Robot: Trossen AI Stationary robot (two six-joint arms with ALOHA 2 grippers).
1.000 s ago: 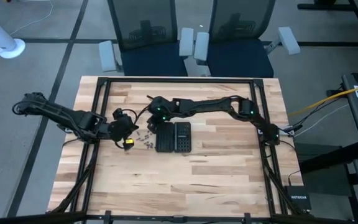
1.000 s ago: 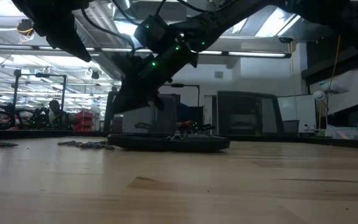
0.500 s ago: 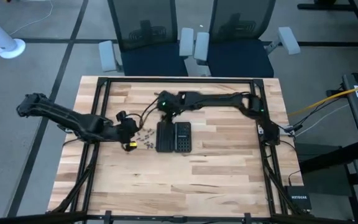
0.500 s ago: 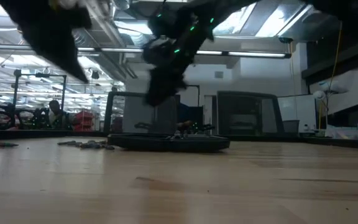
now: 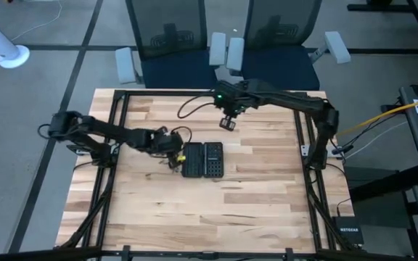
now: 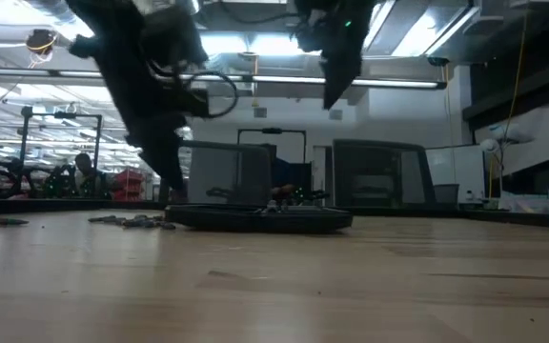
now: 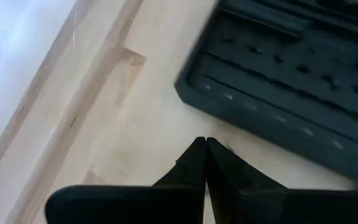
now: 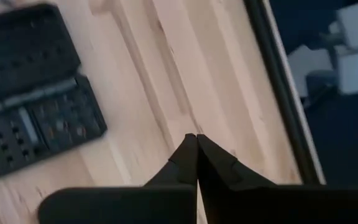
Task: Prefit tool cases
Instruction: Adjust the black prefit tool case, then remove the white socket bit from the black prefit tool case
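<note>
The tool case (image 5: pixel 203 159) lies opened flat near the middle of the desk (image 5: pixel 252 210), its two black plastic halves side by side and joined along a central hinge. Each half is a rectangle whose long axis runs from the desk's near edge toward the far edge, where the chairs (image 5: pixel 223 40) stand; together they make a nearly square slab. The insides face up: a moulded grid of small bit slots, matt and dark, with rows of little holes (in the right wrist view one half (image 8: pixel 48 127) shows some slots with something in them, too blurred to tell what). In the low view the case (image 6: pixel 260 218) reads as a thin, low slab on the wood.

Just beside the case's left edge a few tiny dark loose bits (image 5: pixel 170 161) lie on the desk; more show in the low view (image 6: pixel 132 221).

The left end effector (image 5: pixel 179 155) sits low just beside that left edge, fingers pressed together and empty, its tips (image 7: pixel 202 149) over bare wood next to a corner of the case (image 7: pixel 278 87).

The right end effector (image 5: pixel 228 123) hangs above the far part of the desk, well apart from the case, fingers likewise pressed together on nothing (image 8: pixel 194 144).

The desk is pale butcher-block wood, planks laid lengthwise, framed by black metal rails.
</note>
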